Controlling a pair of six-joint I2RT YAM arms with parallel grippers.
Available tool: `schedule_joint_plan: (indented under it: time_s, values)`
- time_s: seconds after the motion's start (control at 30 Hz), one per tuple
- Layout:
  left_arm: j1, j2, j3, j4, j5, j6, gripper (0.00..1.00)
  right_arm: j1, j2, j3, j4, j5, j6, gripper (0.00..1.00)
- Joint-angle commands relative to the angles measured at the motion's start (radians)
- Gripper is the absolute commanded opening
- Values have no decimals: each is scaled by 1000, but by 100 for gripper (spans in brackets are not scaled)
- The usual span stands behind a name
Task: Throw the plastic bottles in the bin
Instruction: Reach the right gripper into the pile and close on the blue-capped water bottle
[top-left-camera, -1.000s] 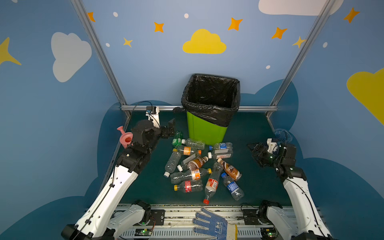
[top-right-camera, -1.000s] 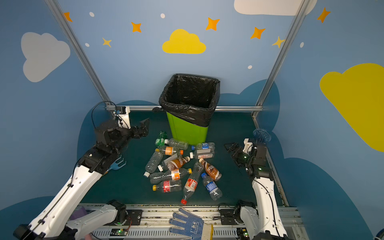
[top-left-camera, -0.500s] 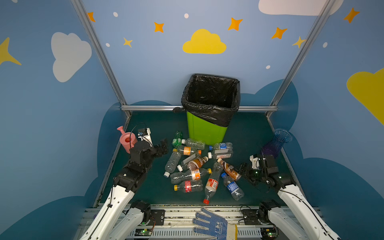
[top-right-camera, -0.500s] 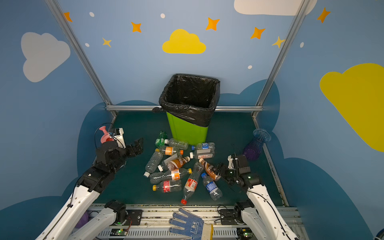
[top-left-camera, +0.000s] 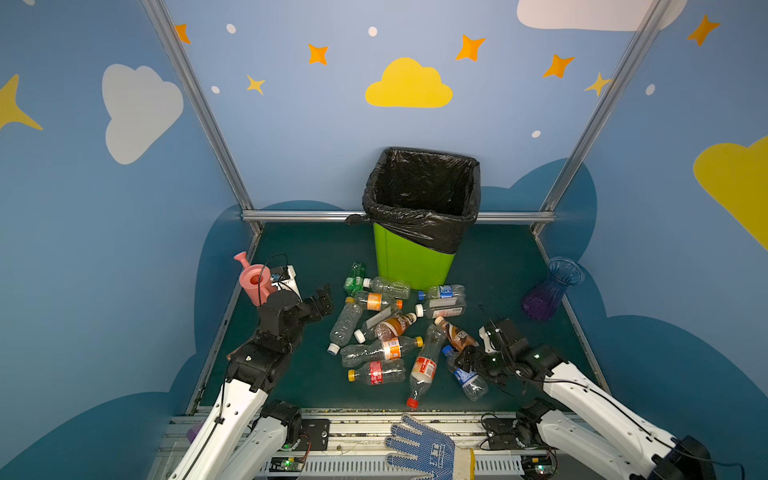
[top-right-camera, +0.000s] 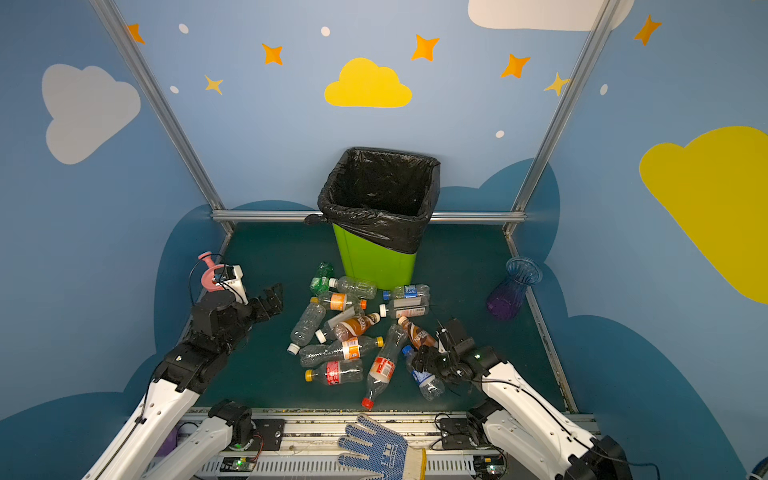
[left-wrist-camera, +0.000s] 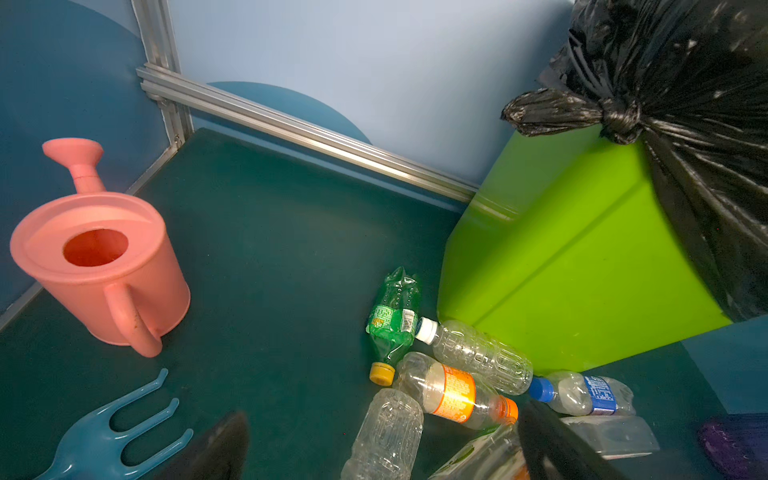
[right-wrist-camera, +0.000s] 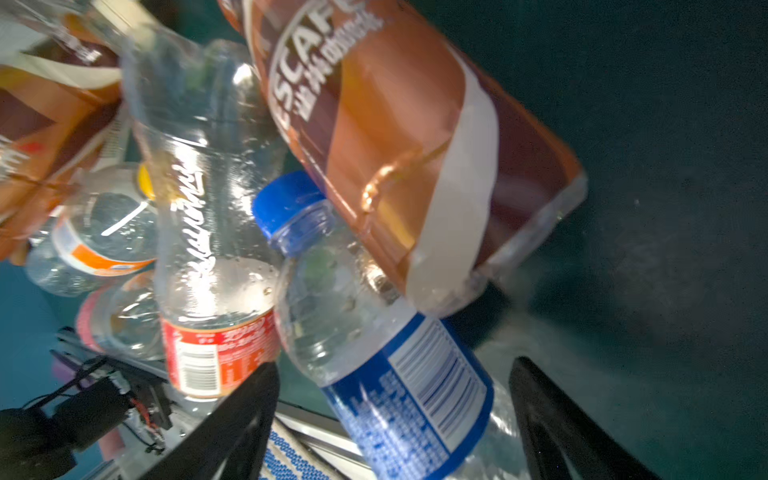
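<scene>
While the left fingers (top-left-camera: 324, 297) hang wide apart beside the plastic bottles (top-left-camera: 388, 328) on the table (top-left-camera: 498, 270), the right fingers (right-wrist-camera: 249, 399) stand apart astride the blue-labelled bottle (right-wrist-camera: 399, 374) at the heap's near right edge, its long axis running between them, cap toward the bin (top-left-camera: 411, 257).
</scene>
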Motion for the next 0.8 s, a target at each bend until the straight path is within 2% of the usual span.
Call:
schedule_joint_plan:
  time_s: [0.0,0.37,0.77]
  values:
    - [9,-20,-12,-23,-15,-13,100,43,55,49,-6,72,-31,87]
    - [20,-53,-35,-38,-15,-19,100,155,219,133,-57,160,-65,88]
    - [27,-75,-46,-59,-19,-22,100,230,395,224,-90,182,-93,85]
